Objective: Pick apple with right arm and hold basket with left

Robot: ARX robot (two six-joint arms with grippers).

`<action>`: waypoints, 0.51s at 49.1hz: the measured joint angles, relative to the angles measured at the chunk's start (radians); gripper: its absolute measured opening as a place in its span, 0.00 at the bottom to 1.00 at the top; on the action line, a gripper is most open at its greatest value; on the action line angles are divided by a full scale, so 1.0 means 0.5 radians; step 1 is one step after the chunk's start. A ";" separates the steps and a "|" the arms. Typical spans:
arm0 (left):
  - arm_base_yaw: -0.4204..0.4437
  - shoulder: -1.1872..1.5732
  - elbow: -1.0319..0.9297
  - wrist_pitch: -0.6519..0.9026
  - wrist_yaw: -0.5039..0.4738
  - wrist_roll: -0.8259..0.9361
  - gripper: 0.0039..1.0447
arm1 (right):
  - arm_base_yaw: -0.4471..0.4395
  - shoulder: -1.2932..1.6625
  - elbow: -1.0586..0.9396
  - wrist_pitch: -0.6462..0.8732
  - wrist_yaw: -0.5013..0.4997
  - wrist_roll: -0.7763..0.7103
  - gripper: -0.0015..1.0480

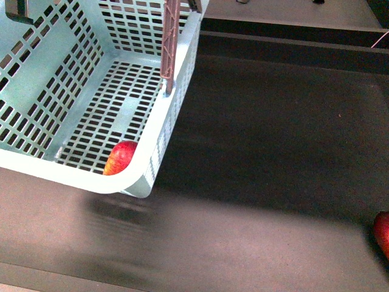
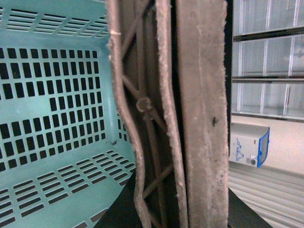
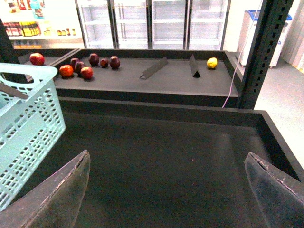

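With the basket (image 1: 176, 112) tilted in the upper left of the front view, the apple (image 1: 120, 157) lies inside it, in the floor corner nearest the camera, against the wall. The basket's brown lattice handle (image 1: 172, 42) stands upright at its right wall. A darker apple (image 1: 383, 234) is cut off by the lower right edge, on the dark table (image 1: 261, 152).

Left gripper (image 2: 178, 123): closed on the handle, with a dark fingertip showing on each side of it.

Right gripper (image 3: 166, 194): spread wide, holding nothing, above the table, with the basket at that frame's left.
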 joint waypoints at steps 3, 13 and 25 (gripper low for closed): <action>0.043 0.076 0.060 0.000 0.000 -0.014 0.16 | 0.000 0.000 0.000 0.000 0.000 0.000 0.92; 0.138 0.356 0.302 -0.059 0.043 -0.025 0.16 | 0.000 0.000 0.000 0.000 0.000 0.000 0.92; 0.204 0.561 0.356 -0.084 0.084 -0.026 0.16 | 0.000 -0.001 0.000 0.000 0.000 0.000 0.92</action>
